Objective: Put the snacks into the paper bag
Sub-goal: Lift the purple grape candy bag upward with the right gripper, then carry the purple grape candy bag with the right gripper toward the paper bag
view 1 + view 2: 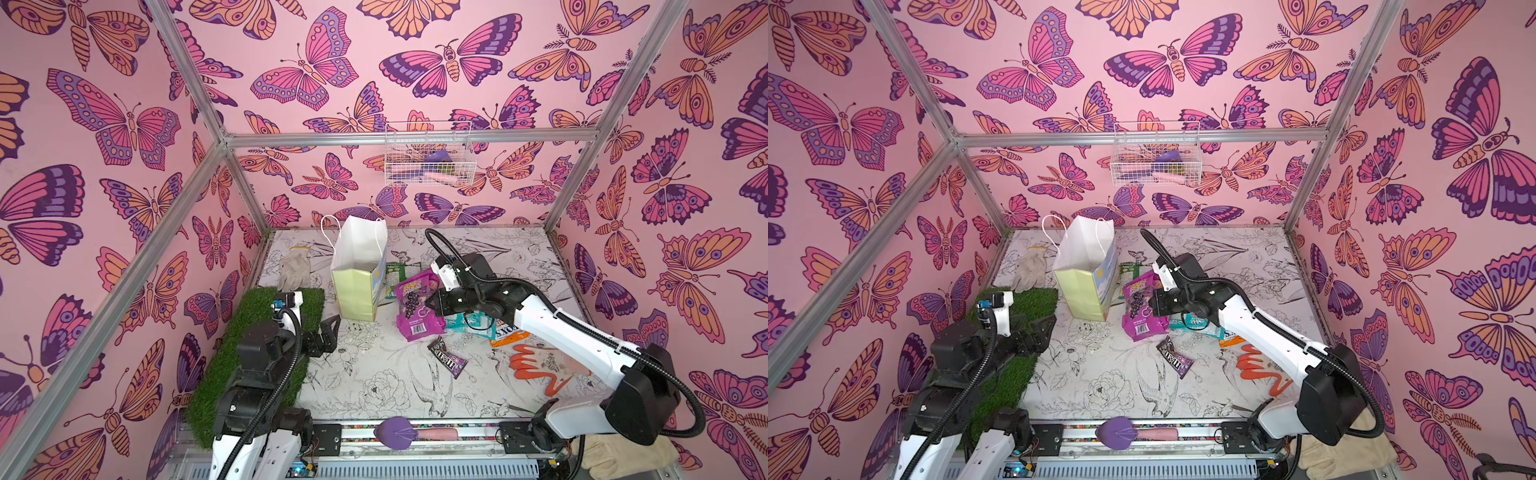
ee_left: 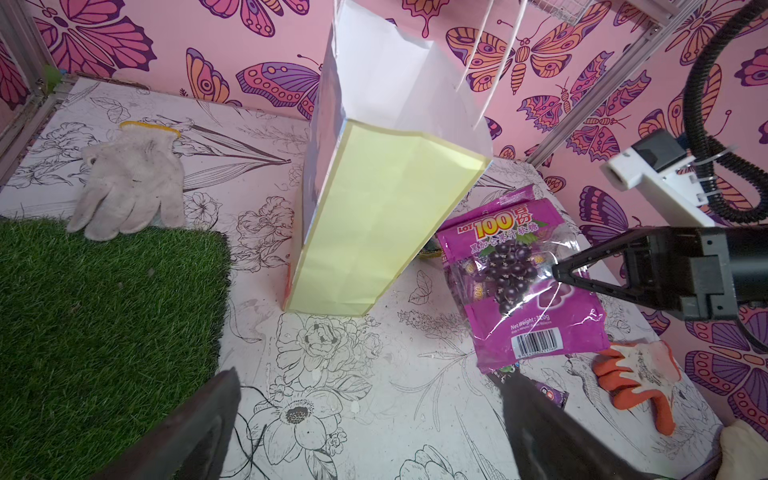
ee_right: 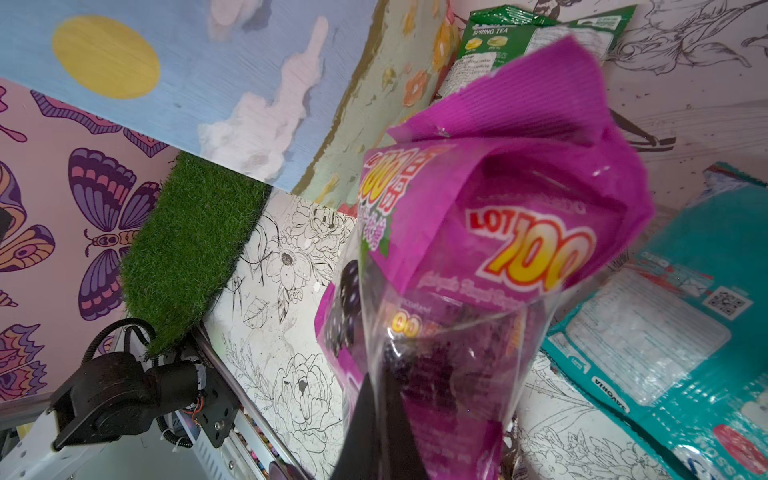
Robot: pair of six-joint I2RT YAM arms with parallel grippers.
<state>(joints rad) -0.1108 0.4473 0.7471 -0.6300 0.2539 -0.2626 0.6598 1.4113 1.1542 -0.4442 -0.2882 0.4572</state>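
The paper bag [image 1: 359, 274] [image 1: 1086, 282] stands upright and open at the back of the table, its pale yellow side [image 2: 386, 199] toward my left gripper and its blue front [image 3: 187, 83] toward my right. My right gripper [image 1: 432, 305] [image 1: 1152, 307] [image 2: 557, 272] [image 3: 378, 386] is shut on the edge of the purple grape pouch [image 1: 415, 307] [image 1: 1142, 307] [image 2: 528, 282] [image 3: 478, 249], just right of the bag. More snacks lie around: a green packet [image 1: 395, 278] [image 3: 519, 33], teal packets [image 1: 469, 326] [image 3: 665, 332], an orange bag [image 1: 507, 336] and a brown M&M's packet [image 1: 446, 357]. My left gripper [image 1: 326, 332] [image 1: 1042, 332] [image 2: 372, 378] is open and empty, near the bag's front left.
A grass mat [image 1: 249, 353] lies along the left edge, with a grey-white glove [image 1: 295, 270] behind it. An orange-and-grey glove [image 1: 540, 365] lies at the right front. A white wire basket [image 1: 430, 160] hangs on the back wall. A purple object [image 1: 395, 432] sits on the front rail.
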